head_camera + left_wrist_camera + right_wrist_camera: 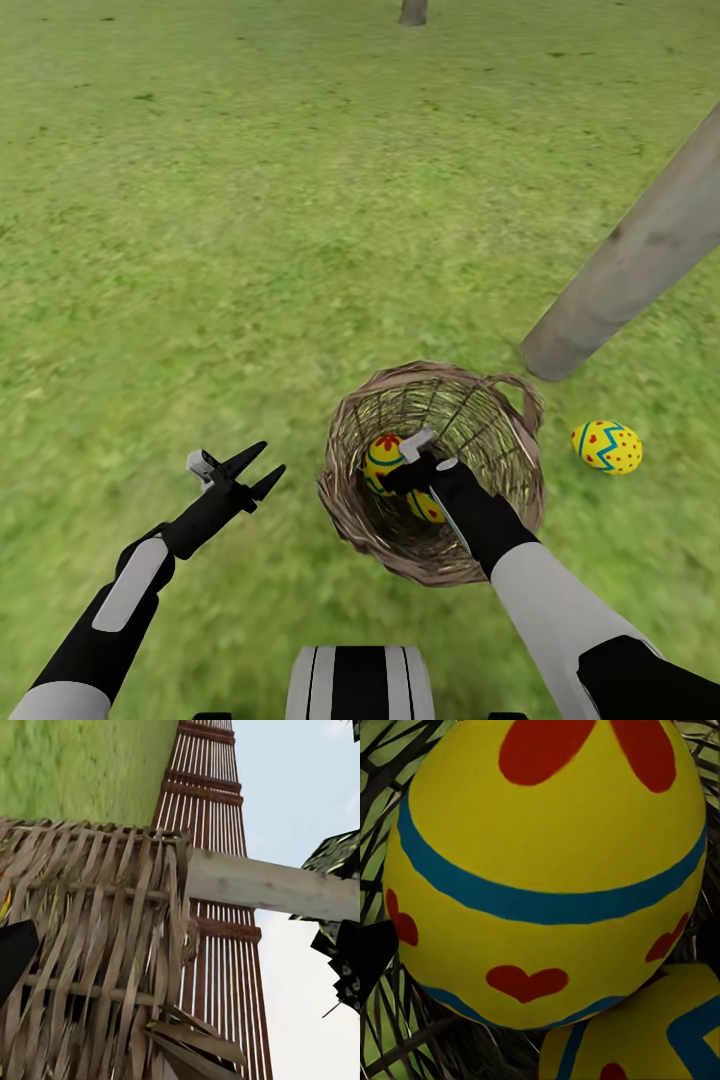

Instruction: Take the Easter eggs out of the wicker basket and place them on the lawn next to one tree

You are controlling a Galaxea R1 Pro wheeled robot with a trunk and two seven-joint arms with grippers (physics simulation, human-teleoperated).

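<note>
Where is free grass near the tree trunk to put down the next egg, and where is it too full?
Free: the lawn between the egg on the grass and the right arm, and the grass left of the tree trunk, above the wicker basket. Crowded: inside the basket, where the right gripper meets two eggs.

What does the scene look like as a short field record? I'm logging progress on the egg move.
eggs in basket: two, a heart-painted egg and a second egg beside it
egg on lawn: one egg, near the tree trunk
wicker basket: upright on the lawn
right gripper: inside the basket at the heart-painted egg; grasp not clear
left gripper: open, over grass, empty
</note>
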